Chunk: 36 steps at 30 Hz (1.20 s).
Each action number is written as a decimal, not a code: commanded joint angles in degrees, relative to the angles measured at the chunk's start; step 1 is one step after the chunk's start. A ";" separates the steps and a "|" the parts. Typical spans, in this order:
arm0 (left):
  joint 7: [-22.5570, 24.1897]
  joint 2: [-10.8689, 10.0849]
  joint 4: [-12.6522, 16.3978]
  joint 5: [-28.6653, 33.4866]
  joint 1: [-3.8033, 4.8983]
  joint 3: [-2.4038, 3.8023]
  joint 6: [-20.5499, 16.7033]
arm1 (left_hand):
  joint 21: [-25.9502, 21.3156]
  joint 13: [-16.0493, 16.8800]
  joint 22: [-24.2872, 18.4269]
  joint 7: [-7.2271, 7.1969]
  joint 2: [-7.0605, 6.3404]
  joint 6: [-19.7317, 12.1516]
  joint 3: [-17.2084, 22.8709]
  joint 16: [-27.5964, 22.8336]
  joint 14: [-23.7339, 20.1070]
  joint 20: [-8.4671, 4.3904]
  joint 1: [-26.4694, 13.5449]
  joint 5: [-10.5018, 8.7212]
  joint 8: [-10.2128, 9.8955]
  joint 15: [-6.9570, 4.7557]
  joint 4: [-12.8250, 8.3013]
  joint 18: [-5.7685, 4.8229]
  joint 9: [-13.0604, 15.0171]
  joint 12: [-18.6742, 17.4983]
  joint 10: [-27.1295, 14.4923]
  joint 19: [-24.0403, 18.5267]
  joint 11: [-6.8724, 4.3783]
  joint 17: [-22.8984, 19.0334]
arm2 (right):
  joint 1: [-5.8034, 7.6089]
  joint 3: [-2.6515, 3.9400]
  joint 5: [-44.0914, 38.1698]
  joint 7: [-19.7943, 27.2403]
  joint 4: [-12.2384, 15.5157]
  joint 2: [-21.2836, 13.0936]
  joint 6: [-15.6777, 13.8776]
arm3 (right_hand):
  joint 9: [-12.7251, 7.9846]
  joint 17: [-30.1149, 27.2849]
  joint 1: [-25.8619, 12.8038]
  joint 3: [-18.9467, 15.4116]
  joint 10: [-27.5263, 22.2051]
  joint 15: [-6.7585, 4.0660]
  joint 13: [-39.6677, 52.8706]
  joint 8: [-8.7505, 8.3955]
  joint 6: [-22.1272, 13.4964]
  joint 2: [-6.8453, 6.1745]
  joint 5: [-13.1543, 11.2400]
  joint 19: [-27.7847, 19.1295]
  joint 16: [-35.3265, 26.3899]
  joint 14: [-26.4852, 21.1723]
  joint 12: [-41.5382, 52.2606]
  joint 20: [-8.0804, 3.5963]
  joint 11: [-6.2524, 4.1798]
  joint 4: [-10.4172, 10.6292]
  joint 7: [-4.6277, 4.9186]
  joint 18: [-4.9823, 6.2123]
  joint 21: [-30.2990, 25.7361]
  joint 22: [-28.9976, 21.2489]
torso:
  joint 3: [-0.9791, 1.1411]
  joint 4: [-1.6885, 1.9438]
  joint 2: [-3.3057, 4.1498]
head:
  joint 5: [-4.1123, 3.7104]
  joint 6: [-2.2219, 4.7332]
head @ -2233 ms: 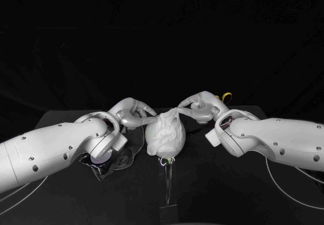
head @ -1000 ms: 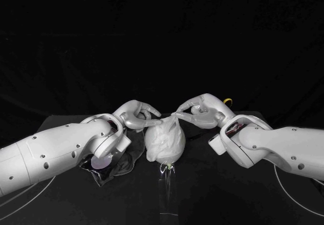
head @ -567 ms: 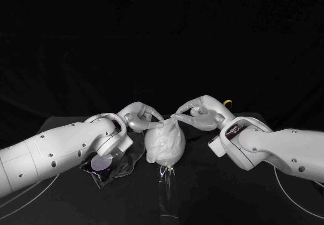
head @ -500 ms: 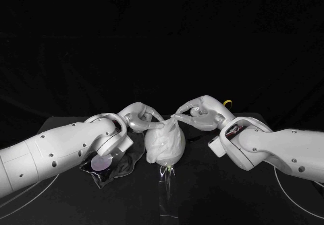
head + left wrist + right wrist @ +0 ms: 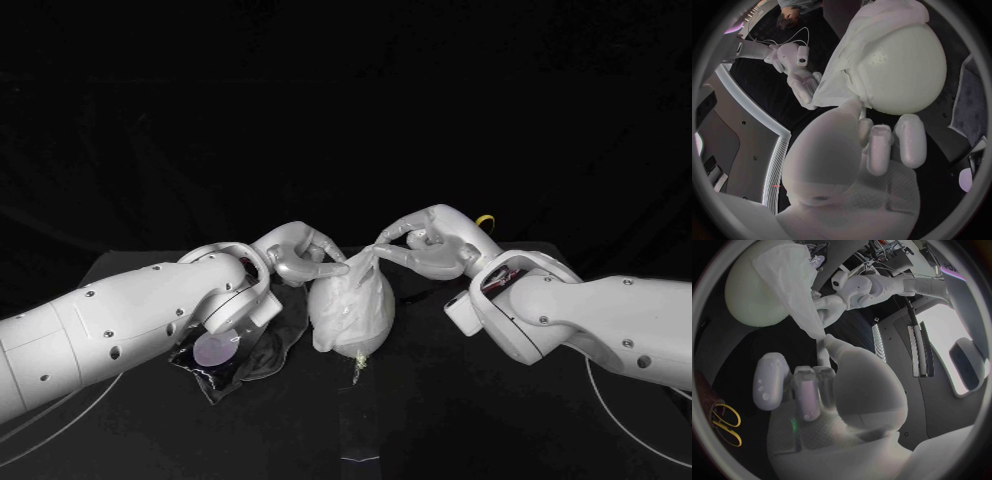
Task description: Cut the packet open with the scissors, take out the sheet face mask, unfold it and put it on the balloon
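A pale balloon (image 5: 351, 312) stands at the table's middle on a clear stem (image 5: 355, 400), with the white sheet mask (image 5: 343, 290) draped over it. My left hand (image 5: 300, 256) pinches the mask's upper left edge. My right hand (image 5: 423, 245) pinches its upper right corner, pulled to a point. In the left wrist view the mask (image 5: 845, 65) runs from my left hand (image 5: 873, 145) over the balloon (image 5: 907, 70) toward my right hand (image 5: 795, 70). In the right wrist view the mask (image 5: 795, 295) tapers down into my right hand (image 5: 811, 385).
The dark opened packet (image 5: 219, 352) lies on the table under my left forearm. The yellow-handled scissors (image 5: 486, 218) lie behind my right hand, and the right wrist view shows these scissors (image 5: 724, 422) too. Both white forearms crowd the balloon's sides.
Both hands have kept hold of the mask and the right has risen a little, closing in over the balloon's top. The mask now lies smoother on the balloon, which has tilted slightly.
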 commanded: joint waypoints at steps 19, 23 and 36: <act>0.03 -4.02 0.93 3.08 0.07 1.45 5.55 | -0.56 -1.79 -0.28 -0.77 -0.24 -0.88 6.18 -0.09 4.86 -1.15 -2.96 -0.08 5.39 -1.29 -1.20 -0.49 4.24 -1.32 -0.59 -1.23 -1.13 12.81 | 0.18 0.02 -2.61 -4.01 -3.46 0.36 -0.34 | 5.61 15.09 0.21 0.39 5.99 -0.52 15.05 1.27 0.63 0.09 0.39 0.16 0.25 5.93 0.20 -0.29 -0.29 0.06 -0.65 0.63 0.16 10.28 | 0.00 0.10 0.00 | 0.02 -0.45; -0.31 -4.28 1.46 4.35 0.09 1.51 7.01 | -0.52 -2.15 -0.17 -0.94 -0.53 -0.85 6.25 -0.08 4.90 -1.16 -3.34 -0.07 5.63 -1.35 -1.14 -0.52 4.43 -1.44 -0.84 -1.18 -1.23 12.90 | 0.18 0.00 -2.90 -4.78 -4.08 1.06 -0.60 | 5.67 15.09 0.17 0.42 5.99 -0.52 15.05 1.30 0.61 0.09 0.39 0.16 0.25 5.93 0.20 -0.29 -0.29 0.07 -0.66 0.63 0.15 10.28 | 0.01 0.02 0.03 | 0.08 -0.47; -0.50 -4.94 2.49 8.40 0.12 1.53 6.61 | -0.34 -3.07 0.17 -1.07 -0.95 -1.00 6.32 -0.06 4.96 -1.20 -3.76 -0.07 5.80 -1.45 -1.12 -0.60 4.60 -1.78 -1.55 -0.93 -1.33 13.03 | 0.17 -0.03 -3.62 -5.54 -4.46 1.37 -0.65 | 5.75 15.09 0.13 0.45 5.99 -0.52 15.05 1.36 0.59 0.08 0.39 0.14 0.25 5.93 0.20 -0.29 -0.29 0.06 -0.67 0.64 0.10 10.27 | 0.04 -0.01 -0.02 | 0.02 -0.23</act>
